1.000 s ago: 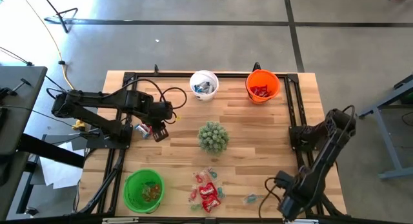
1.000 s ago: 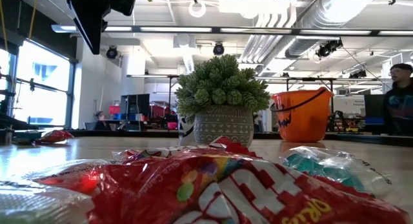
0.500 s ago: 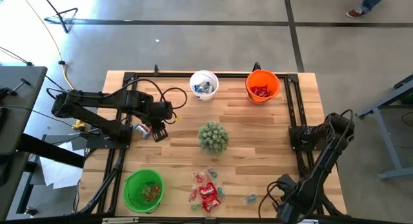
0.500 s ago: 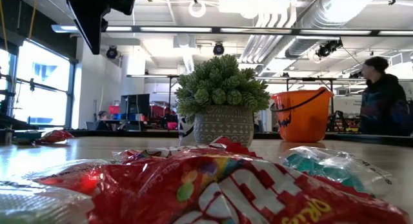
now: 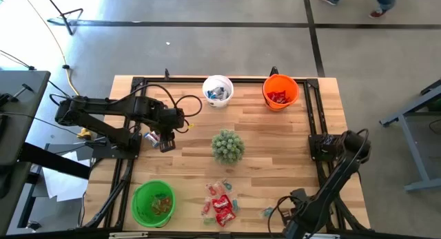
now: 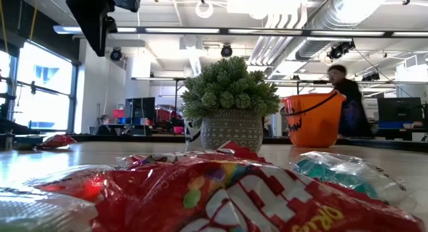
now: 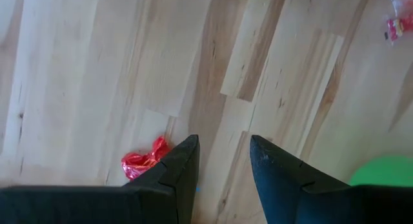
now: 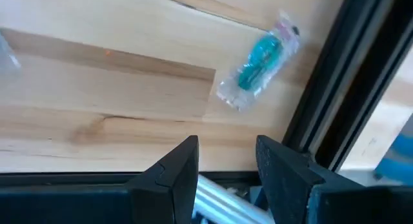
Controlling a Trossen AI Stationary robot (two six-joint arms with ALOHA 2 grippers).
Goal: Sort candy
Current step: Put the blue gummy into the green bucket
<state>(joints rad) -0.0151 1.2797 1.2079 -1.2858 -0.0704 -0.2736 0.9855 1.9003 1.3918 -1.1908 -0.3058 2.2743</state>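
Wooden table point(image 5: 275, 149) with black frame rails. Left arm reaches in from the left side; left gripper point(image 5: 165, 139) hovers above the boards near the left edge, jaws apart with bare wood between them, holding nothing. A red candy packet point(image 7: 143, 162) lies on the table just beside its left finger. Right arm bends down the right side to the near edge; right gripper point(image 8: 226, 162) sits above the near rail, jaws parted, nothing held. A teal wrapped candy point(image 8: 261, 59) lies just ahead of it by the rail.

Green bucket point(image 5: 153, 202) near-left, orange bucket point(image 5: 280, 91) and white bucket point(image 5: 218, 90) far side, spiky green plant point(image 5: 227, 146) mid-table. Main candy pile point(image 5: 220, 201) near edge, between green bucket and right gripper.
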